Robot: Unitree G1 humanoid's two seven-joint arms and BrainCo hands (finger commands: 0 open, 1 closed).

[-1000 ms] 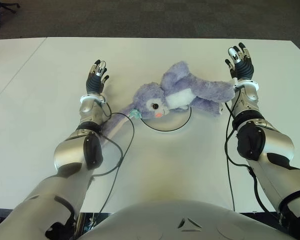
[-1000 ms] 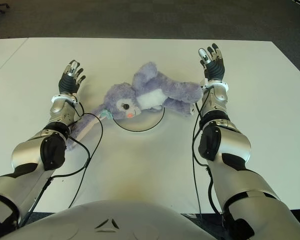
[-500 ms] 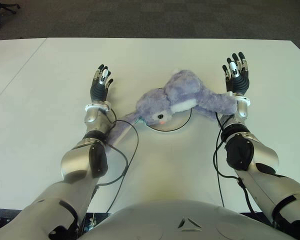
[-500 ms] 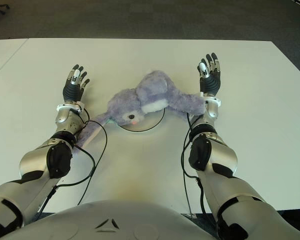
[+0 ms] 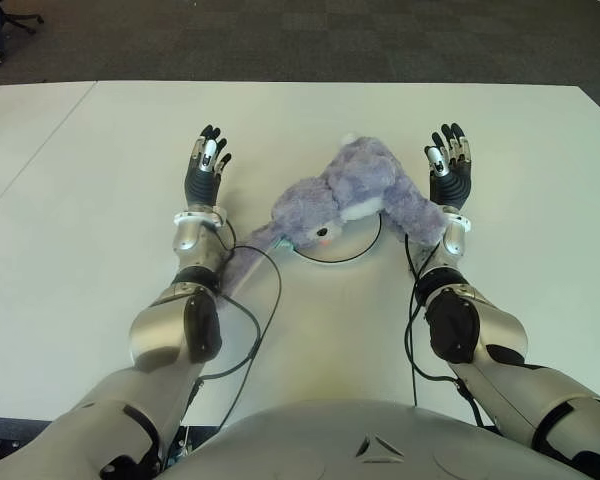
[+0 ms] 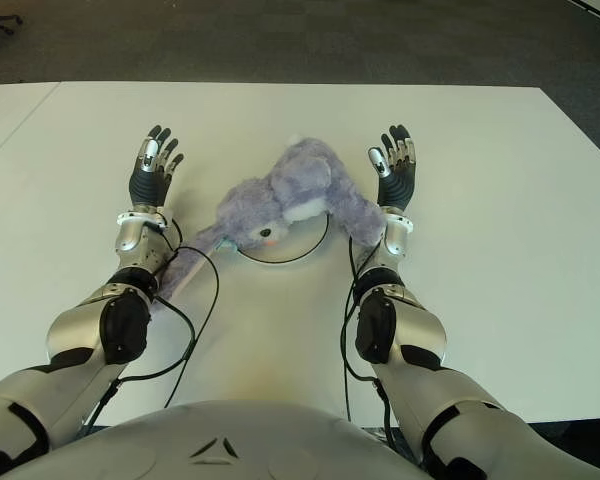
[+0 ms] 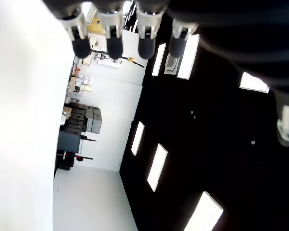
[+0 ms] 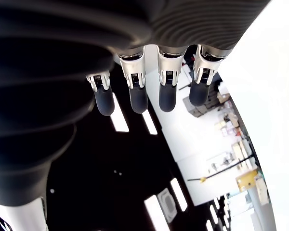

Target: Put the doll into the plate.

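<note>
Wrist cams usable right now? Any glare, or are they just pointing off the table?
Left wrist view: only the left hand's fingers against ceiling lights and a blown-out white area; no doll. Right wrist view: the same, right hand's fingers against dark ceiling. Left eye view: evenly lit, doll on the plate, soft shadows on the table.

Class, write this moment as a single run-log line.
left hand: open, left of doll | right hand: open, right of doll | purple plush doll: lying across round white plate, partly overhanging | white table
</note>
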